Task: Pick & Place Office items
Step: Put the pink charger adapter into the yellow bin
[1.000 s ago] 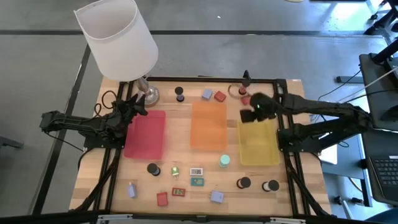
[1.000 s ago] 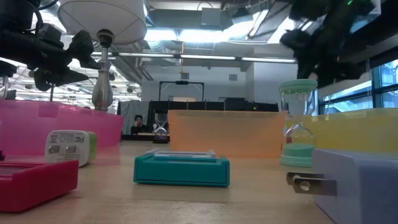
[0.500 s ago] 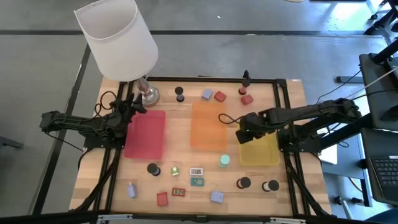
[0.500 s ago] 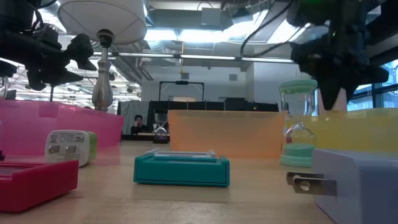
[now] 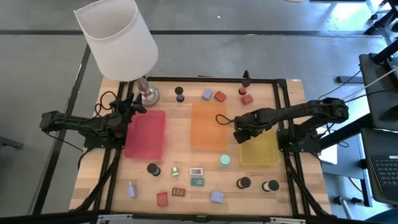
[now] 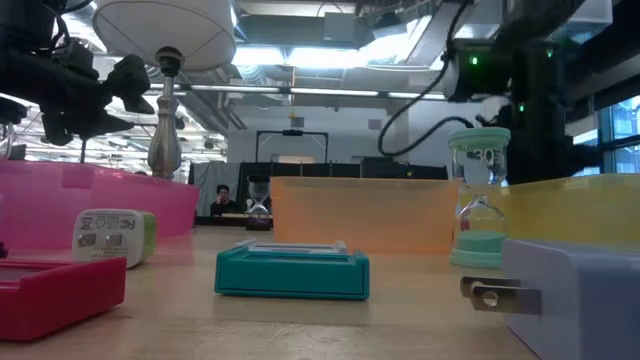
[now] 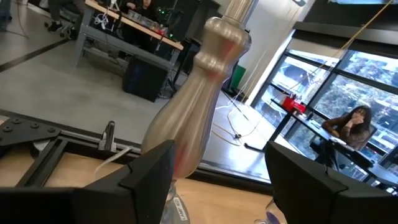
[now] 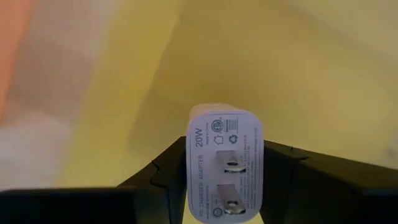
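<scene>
Over the yellow flat tray (image 5: 258, 149), the right gripper (image 8: 225, 186) pinches a white plug block (image 8: 225, 163); next, let go.

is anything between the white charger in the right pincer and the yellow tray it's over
Nothing visible is. The right pincer is shut on the white charger, and its wrist view shows bare yellow tray floor beyond the charger. From above, that pincer sits at the tray's corner nearest the orange tray.

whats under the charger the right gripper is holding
The right gripper holds a white power adapter over the yellow tray, near its edge. The tray floor directly beneath is hidden by the adapter and fingers.
</scene>
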Robot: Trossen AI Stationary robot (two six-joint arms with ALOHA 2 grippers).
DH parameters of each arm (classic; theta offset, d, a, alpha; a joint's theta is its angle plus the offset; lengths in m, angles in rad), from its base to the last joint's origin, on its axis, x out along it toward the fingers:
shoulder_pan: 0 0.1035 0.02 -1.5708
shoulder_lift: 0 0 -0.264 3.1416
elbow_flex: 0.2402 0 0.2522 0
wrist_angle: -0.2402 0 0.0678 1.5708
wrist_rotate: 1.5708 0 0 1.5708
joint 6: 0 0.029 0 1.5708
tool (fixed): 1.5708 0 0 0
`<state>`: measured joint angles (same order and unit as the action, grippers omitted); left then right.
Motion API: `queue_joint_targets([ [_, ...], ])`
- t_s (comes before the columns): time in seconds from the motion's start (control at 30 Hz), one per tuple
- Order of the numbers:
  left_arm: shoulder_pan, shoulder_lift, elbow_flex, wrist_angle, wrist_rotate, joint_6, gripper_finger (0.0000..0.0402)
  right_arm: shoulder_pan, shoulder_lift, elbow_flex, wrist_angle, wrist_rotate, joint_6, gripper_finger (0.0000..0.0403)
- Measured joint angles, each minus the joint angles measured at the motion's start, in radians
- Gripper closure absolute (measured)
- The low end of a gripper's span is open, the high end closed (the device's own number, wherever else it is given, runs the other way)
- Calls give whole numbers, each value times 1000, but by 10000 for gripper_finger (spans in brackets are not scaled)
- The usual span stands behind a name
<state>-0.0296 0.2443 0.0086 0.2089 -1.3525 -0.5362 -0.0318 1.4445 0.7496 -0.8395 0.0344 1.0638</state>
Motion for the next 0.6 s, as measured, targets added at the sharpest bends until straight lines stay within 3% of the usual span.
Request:
queue_joint_targets([
  [0.4, 0, 0, 0, 0, 10, 0, 155, -1, -3, -64, 80, 62, 52, 265],
  [0.6, 0, 0, 0, 0, 10, 0, 155, -2, -23, -55, 68, 39, 51, 223],
])
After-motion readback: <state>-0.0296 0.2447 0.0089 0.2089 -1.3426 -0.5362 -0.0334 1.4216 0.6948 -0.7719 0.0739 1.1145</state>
